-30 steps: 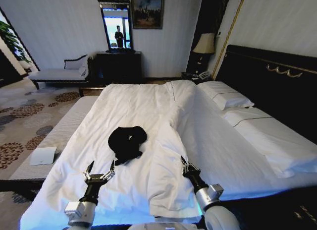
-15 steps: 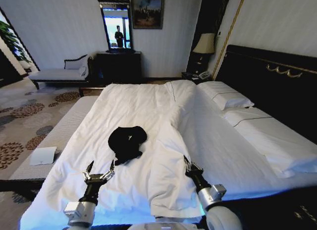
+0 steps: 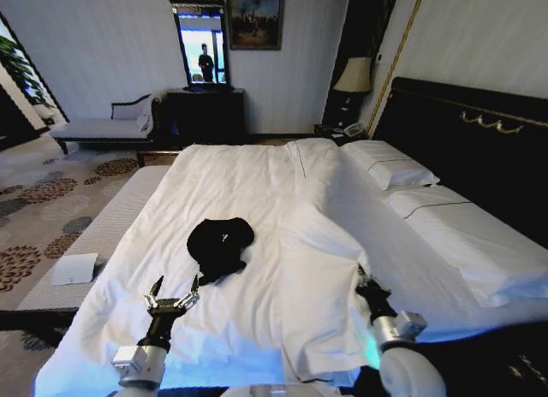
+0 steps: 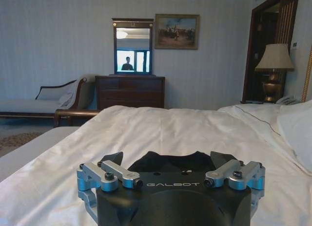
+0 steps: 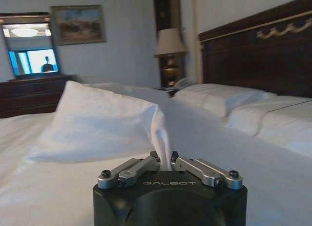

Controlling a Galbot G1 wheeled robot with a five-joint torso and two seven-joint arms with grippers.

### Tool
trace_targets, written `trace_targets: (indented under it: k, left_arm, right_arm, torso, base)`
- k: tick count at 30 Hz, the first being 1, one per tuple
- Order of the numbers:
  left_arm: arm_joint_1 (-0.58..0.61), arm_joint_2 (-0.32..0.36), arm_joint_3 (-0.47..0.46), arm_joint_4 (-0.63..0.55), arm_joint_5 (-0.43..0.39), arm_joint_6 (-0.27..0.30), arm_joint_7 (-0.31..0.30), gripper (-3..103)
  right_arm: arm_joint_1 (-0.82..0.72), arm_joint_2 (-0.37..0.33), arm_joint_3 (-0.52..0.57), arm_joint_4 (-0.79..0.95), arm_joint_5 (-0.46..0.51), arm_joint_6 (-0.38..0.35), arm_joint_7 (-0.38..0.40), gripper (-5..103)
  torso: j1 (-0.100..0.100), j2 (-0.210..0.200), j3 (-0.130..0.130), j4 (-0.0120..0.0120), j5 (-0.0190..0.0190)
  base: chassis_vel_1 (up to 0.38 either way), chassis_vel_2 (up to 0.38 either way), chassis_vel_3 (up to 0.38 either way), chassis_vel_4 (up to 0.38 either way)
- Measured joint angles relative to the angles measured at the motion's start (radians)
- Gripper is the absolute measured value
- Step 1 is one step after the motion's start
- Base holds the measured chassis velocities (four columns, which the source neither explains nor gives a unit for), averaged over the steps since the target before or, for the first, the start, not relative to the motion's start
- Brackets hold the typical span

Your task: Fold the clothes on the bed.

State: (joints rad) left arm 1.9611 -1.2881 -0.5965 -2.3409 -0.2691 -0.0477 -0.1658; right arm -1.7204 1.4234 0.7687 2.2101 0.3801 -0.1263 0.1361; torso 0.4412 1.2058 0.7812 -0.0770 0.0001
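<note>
Nearest the robot, the left gripper hovers low over the white duvet near the foot of the bed, its fingers spread apart with nothing between them; the left wrist view shows the same splayed jaws above the sheet. On the other side, the right gripper sits at the edge of a turned-over flap of duvet, and the right wrist view shows its fingers drawn together on a pinch of the white fabric, which rises from the jaws into a raised fold. The flap lies doubled over toward the middle of the bed, forming a thick ridge that runs from the near edge up toward the pillows. Just beyond the left gripper, apart from it, the black T-shirt lies bunched in a dark rounded heap on the duvet, left of the ridge; a small pale mark shows on it, perhaps lettering, though it is too small to read. A pale bench stands along the bed's left side with a white card on it. Farther back are the dark headboard, a lamp, a dark dresser with a mirror, and a chaise against the wall.
</note>
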Motion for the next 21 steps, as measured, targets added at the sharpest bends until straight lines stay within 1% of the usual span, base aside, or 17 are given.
trace_targets:
  k: [2,5,7,10,14,18,21]
  left_arm:
    - [0.000,0.001,-0.001,0.001,-0.002,0.000,0.000,100]
    - [-0.004,0.000,-0.006,0.004,-0.008,0.002,-0.002,100]
    - [-0.005,-0.001,-0.006,0.004,-0.010,0.003,-0.003,100]
    - [-0.006,-0.002,-0.008,0.004,-0.019,0.008,-0.006,100]
    - [-0.007,-0.003,-0.008,0.003,-0.020,0.008,-0.008,100]
    - [-0.007,-0.005,-0.011,0.003,-0.021,0.008,-0.009,100]
    - [0.000,-0.008,-0.021,0.004,-0.024,0.006,-0.009,100]
  right_arm:
    - [0.003,0.000,0.020,-0.005,0.002,-0.001,0.002,1]
    - [0.017,-0.003,0.079,-0.020,0.028,-0.012,0.016,1]
    - [0.020,-0.003,0.087,-0.022,0.033,-0.013,0.018,1]
    - [0.034,-0.007,0.138,-0.044,0.057,-0.016,0.024,1]
    - [0.046,-0.006,0.174,-0.066,0.062,-0.019,0.031,1]
    - [0.064,-0.001,0.214,-0.096,0.068,-0.039,0.054,1]
    - [0.085,0.001,0.276,-0.149,0.082,-0.058,0.085,1]
  torso:
    - [0.000,0.000,0.000,-0.0001,0.0000]
    - [0.000,0.000,0.000,-0.0001,-0.0001]
    - [0.000,0.000,0.000,-0.0001,-0.0001]
    - [0.000,0.000,0.000,-0.0001,0.0000]
    - [0.000,0.000,0.000,0.0000,-0.0001]
    - [0.000,0.000,0.000,0.0000,0.0000]
    - [0.000,0.000,0.000,0.0000,0.0000]
  base:
    - [0.000,0.000,0.000,0.000]
    - [0.000,0.000,0.000,0.000]
    - [0.000,0.000,0.000,0.000]
    - [0.000,0.000,0.000,0.000]
    - [0.000,0.000,0.000,0.000]
    - [0.000,0.000,0.000,0.000]
    - [0.000,0.000,0.000,0.000]
